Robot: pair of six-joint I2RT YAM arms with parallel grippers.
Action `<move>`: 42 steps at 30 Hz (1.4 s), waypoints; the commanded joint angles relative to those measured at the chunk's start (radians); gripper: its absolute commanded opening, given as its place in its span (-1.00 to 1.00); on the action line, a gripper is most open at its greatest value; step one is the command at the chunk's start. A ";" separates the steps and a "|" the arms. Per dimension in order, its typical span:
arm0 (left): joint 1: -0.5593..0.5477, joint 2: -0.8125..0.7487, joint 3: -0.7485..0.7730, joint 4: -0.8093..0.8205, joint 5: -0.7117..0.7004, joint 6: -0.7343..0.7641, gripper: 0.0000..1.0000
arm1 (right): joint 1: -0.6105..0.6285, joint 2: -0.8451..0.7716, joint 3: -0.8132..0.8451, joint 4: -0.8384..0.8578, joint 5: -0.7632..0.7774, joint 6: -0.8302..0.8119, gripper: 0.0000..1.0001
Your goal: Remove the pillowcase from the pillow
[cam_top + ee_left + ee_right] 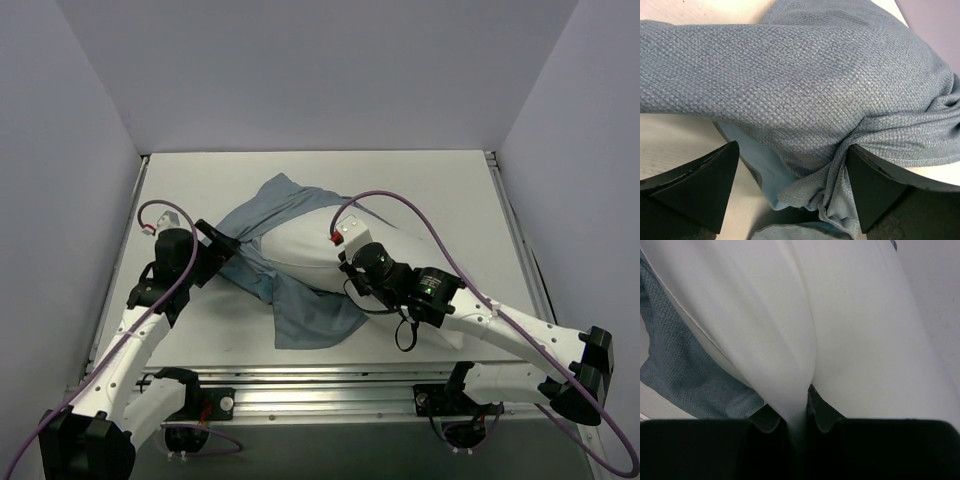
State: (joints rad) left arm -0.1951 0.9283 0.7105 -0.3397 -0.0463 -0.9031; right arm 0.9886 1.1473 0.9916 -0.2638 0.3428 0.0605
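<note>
Two claws, two different jobs. My right gripper is clenched on a fold of the pillow. The white skin is drawn into a tight ridge running down between the fingertips, so that side is anchored. My left gripper stands released, jaws spread wide, with the pillowcase lying across the gap. A twisted bunch of the grey-blue weave crowds against the inner face of one finger, but nothing is pinched.

Outward from there, the overhead view shows the pillow lying across the middle of the table, with much of its body bare and white. The pillowcase covers its far-left end, and a loose flap spills onto the table toward me. I judge the cover partly off, and the step in hand is the setup for the stripping pull: one side holds, the other has yet to grip.

Next move, as I read it, is to close the left jaws on that bunched cloth, catching cover only and no pillow underneath. Then I draw it leftward, away from the right claw. If the pinch on the pillow slips, the whole lot will just slide together.
</note>
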 commanded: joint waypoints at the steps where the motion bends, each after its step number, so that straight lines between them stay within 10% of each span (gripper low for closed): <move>1: 0.023 0.010 -0.006 0.102 -0.063 -0.077 0.88 | -0.011 -0.060 -0.001 0.080 0.010 0.036 -1.00; 22: 0.039 -0.193 -0.091 0.292 0.134 -0.091 0.88 | -0.018 -0.049 -0.088 0.153 -0.034 0.078 -1.00; 42: 0.068 0.067 -0.098 0.456 -0.161 -0.080 1.00 | -0.019 -0.073 -0.122 0.140 -0.064 0.102 -1.00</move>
State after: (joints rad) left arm -0.1429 0.9821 0.6044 -0.0204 -0.1516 -0.9855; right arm 0.9821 1.1088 0.8818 -0.1535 0.2779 0.1268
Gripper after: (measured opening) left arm 0.996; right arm 0.077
